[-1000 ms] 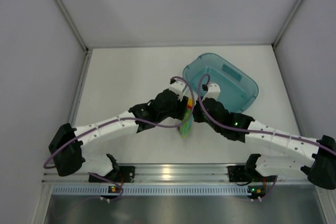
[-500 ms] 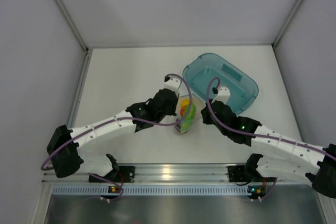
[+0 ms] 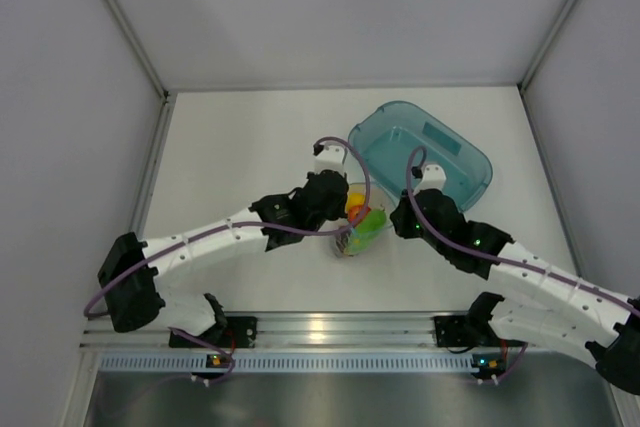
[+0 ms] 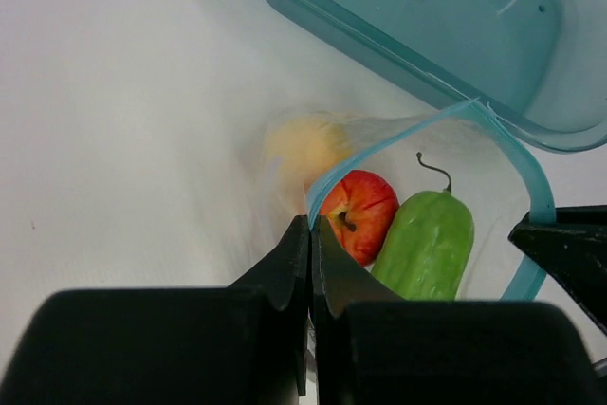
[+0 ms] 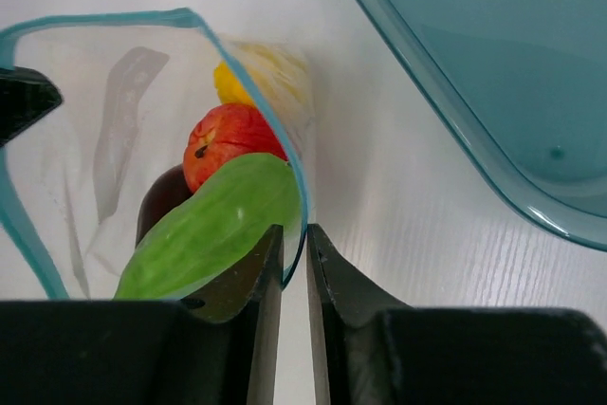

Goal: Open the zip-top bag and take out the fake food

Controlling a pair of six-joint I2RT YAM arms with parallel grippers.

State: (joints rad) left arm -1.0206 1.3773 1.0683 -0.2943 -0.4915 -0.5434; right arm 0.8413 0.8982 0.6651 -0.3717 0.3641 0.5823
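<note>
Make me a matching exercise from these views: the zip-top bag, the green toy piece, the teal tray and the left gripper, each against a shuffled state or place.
1. zip-top bag
2. green piece
3. teal tray
4. left gripper

A. shut on the blue zip strip
B. lying inside the bag
C. mouth open
D. outside the bag, translucent

Pairs: 1-C, 2-B, 3-D, 4-A

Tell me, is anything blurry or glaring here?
Left wrist view: the yellow piece looks smeared behind the plastic of the zip-top bag, and white glare streaks the teal tray. Right wrist view: the green piece is crisp. Top view: glare on the metal rail.
</note>
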